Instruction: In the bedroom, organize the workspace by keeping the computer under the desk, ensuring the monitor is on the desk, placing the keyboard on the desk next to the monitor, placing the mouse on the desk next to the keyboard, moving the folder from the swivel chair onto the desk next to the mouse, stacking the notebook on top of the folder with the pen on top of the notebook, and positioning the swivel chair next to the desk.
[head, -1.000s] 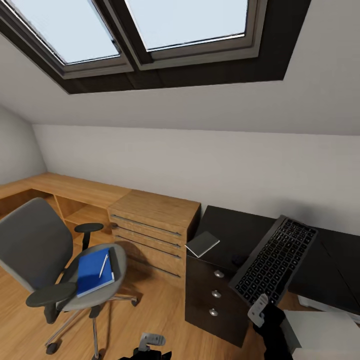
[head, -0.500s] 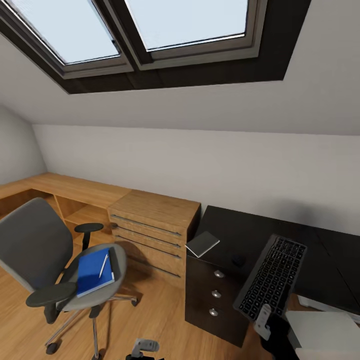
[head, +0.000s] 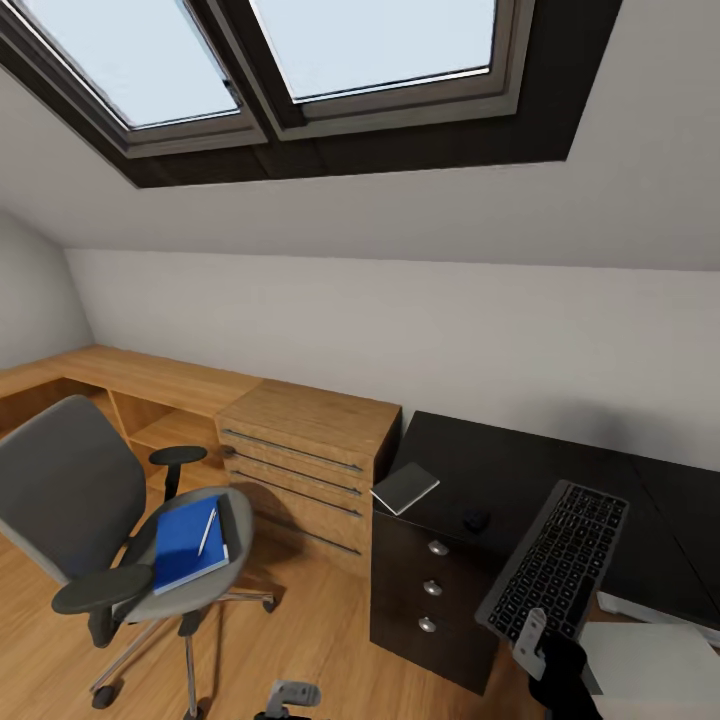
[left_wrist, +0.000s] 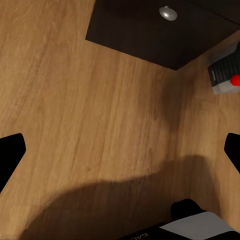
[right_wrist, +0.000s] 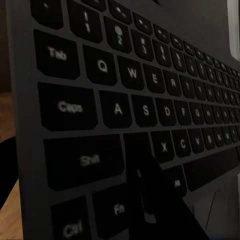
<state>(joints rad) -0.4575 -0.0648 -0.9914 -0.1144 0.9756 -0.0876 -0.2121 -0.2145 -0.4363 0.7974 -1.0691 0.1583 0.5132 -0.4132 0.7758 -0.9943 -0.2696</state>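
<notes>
My right gripper (head: 530, 632) is shut on the near end of the dark keyboard (head: 556, 562). The keyboard lies slanted over the front edge of the black desk (head: 500, 462); whether it touches the top I cannot tell. Up close, the right wrist view has the keyboard (right_wrist: 125, 95) with one finger (right_wrist: 147, 185) over the keys. A small dark mouse (head: 475, 520) and the grey notebook (head: 405, 487) rest on the desk's left end. The blue folder (head: 185, 550) with the white pen (head: 207, 530) lies on the swivel chair (head: 65, 490). My left gripper (head: 290, 692) (left_wrist: 120, 150) hangs open over the floor. The computer (left_wrist: 224, 74) stands beside the drawer unit.
A light wooden drawer chest (head: 300, 450) stands between the chair and the desk's dark drawer unit (head: 425, 590). A low wooden shelf (head: 130, 385) runs along the sloped wall under skylights. A pale flat shape (head: 655, 612) sits under the desk's right part. Wooden floor (head: 310, 640) lies open ahead.
The keyboard has come down from a raised, steeper pose and shifted right over the desk edge with my right gripper. My left gripper has dropped lower in the head view.
</notes>
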